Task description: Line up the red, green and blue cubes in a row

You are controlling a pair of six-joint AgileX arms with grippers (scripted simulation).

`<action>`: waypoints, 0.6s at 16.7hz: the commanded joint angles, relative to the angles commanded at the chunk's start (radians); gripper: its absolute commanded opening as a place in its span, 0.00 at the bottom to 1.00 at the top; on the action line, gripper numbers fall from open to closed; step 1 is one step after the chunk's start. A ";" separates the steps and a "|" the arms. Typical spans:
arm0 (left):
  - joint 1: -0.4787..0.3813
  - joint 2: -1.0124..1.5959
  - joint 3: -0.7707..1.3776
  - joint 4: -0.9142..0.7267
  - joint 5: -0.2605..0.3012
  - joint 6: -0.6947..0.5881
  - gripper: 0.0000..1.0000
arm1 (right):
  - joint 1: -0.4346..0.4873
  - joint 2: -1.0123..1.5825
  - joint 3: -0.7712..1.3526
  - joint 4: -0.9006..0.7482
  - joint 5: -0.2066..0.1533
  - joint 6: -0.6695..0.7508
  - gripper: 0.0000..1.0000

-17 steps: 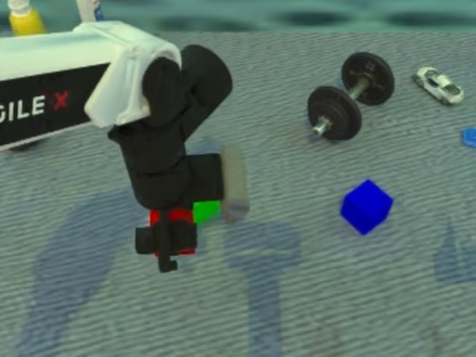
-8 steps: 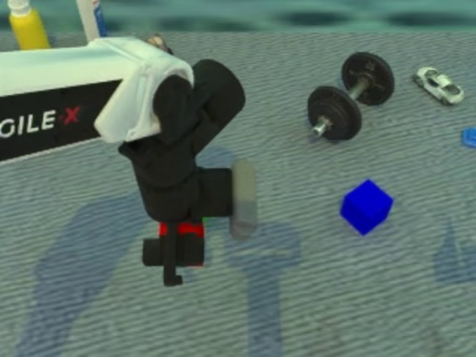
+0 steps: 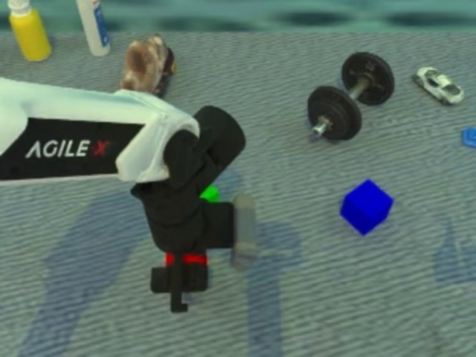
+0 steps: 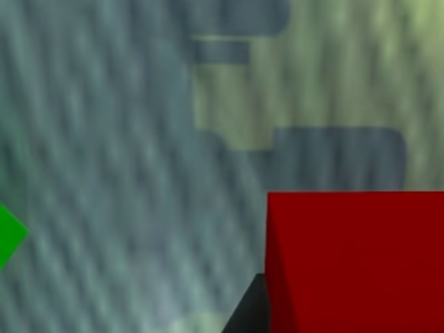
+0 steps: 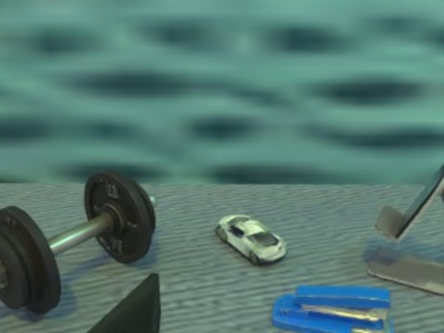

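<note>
My left gripper (image 3: 181, 277) is shut on the red cube (image 3: 186, 259), which shows only as a red strip under the black wrist in the top view. In the left wrist view the red cube (image 4: 354, 263) fills one corner, with one dark finger (image 4: 250, 312) against its side. The green cube (image 3: 210, 193) peeks out from behind the left arm, apart from the red one; a corner of the green cube (image 4: 8, 234) also shows in the left wrist view. The blue cube (image 3: 366, 206) lies alone to the right. Of the right gripper only one dark finger (image 5: 135, 309) shows, with nothing beside it.
A black dumbbell (image 3: 351, 95), a white toy car (image 3: 439, 84) and a blue stapler (image 3: 469, 137) lie at the back right. A yellow bottle (image 3: 28, 31), a white bottle (image 3: 93, 26) and a brown object (image 3: 147, 63) stand at the back left. A grey stand (image 5: 409, 243) is near the stapler.
My left arm has carried the red cube toward the table's front, away from the green cube. The brown object at the back has come into view.
</note>
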 joint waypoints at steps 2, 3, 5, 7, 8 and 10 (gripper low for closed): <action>0.000 0.000 0.000 0.000 0.000 0.000 0.00 | 0.000 0.000 0.000 0.000 0.000 0.000 1.00; 0.000 0.000 0.000 0.000 0.000 0.000 0.00 | 0.000 0.000 0.000 0.000 0.000 0.000 1.00; 0.000 0.000 0.000 0.000 0.000 0.000 0.15 | 0.000 0.000 0.000 0.000 0.000 0.000 1.00; 0.000 0.000 0.000 0.000 0.000 0.000 0.30 | 0.000 0.000 0.000 0.000 0.000 0.000 1.00; 0.000 0.000 0.000 0.000 0.000 0.000 0.38 | 0.000 0.000 0.000 0.000 0.000 0.000 1.00; 0.000 0.000 0.000 0.000 0.000 0.000 0.53 | 0.000 0.000 0.000 0.000 0.000 0.000 1.00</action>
